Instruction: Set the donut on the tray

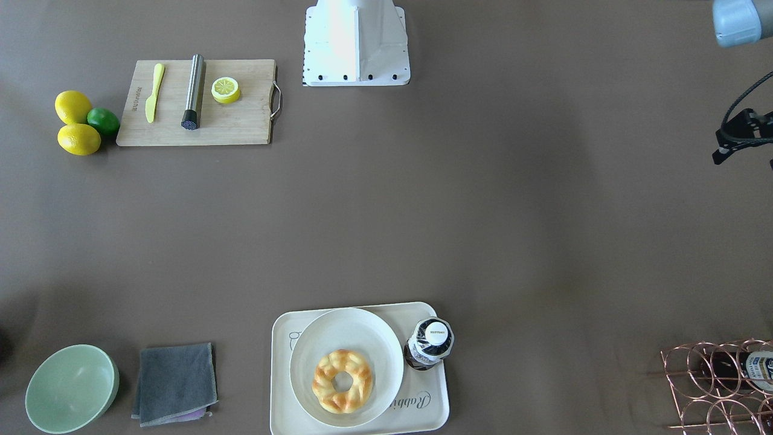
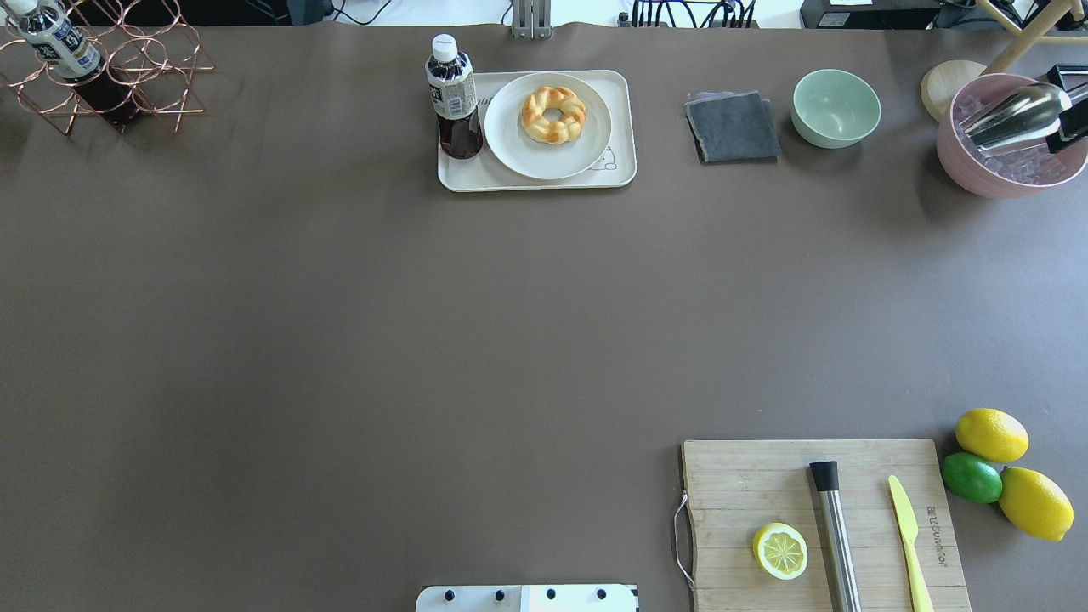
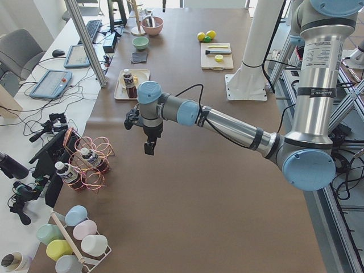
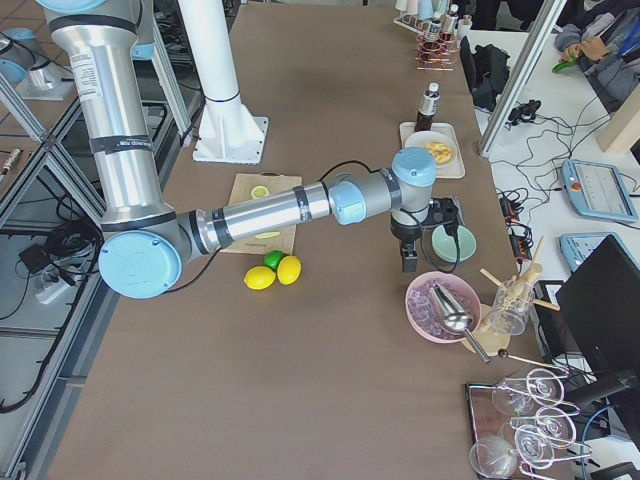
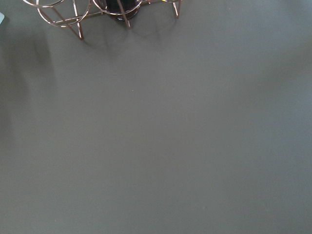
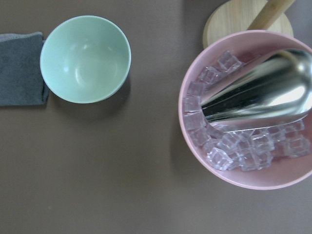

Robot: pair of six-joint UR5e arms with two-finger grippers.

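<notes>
The golden-brown twisted donut (image 1: 342,381) lies on a round white plate (image 1: 314,344) that sits on the cream rabbit tray (image 1: 432,411). In the overhead view the donut (image 2: 553,114) and tray (image 2: 476,174) are at the table's far edge, near the middle. My left gripper (image 3: 149,149) hangs above the table near the wire rack, far to the tray's left. My right gripper (image 4: 408,262) hangs between the green bowl and the pink bowl, to the tray's right. Neither holds anything that I can see. The left one is open; I cannot tell whether the right one is open or shut.
A dark drink bottle (image 2: 453,98) stands on the tray's left end. A grey cloth (image 2: 733,127), a green bowl (image 2: 835,108) and a pink bowl of ice with a metal scoop (image 6: 253,117) lie to the right. A copper wire rack (image 2: 127,76) is far left. A cutting board (image 2: 816,527) with a lemon half is near right.
</notes>
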